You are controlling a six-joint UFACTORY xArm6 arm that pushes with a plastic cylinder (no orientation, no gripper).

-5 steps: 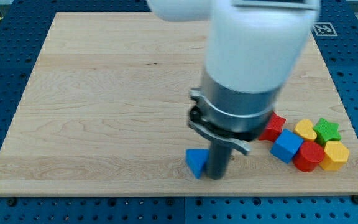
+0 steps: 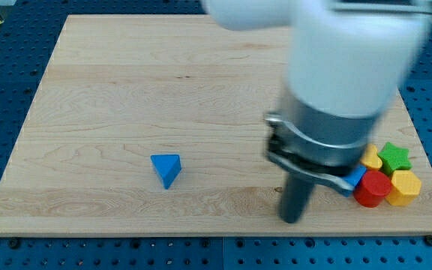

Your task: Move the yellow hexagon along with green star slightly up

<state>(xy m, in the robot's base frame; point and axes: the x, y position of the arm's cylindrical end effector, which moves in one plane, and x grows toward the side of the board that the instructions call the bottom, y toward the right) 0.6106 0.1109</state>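
Note:
The yellow hexagon (image 2: 404,187) lies at the board's lower right, just below the green star (image 2: 395,157), which touches it. My tip (image 2: 290,220) rests on the board near the bottom edge, well to the left of both, about a block's width left of the cluster. The arm's wide body hides part of the cluster.
A red cylinder (image 2: 371,187) sits left of the yellow hexagon. A second yellow block (image 2: 370,157) lies left of the green star. A sliver of a blue block (image 2: 357,176) shows by the arm. A blue triangle (image 2: 166,169) lies at lower middle-left. The wooden board (image 2: 126,90) ends close to the cluster.
The blue triangle has slid left, from beside my tip to lower middle-left. My tip and arm have moved right toward the cluster, now covering the red star and most of the blue cube.

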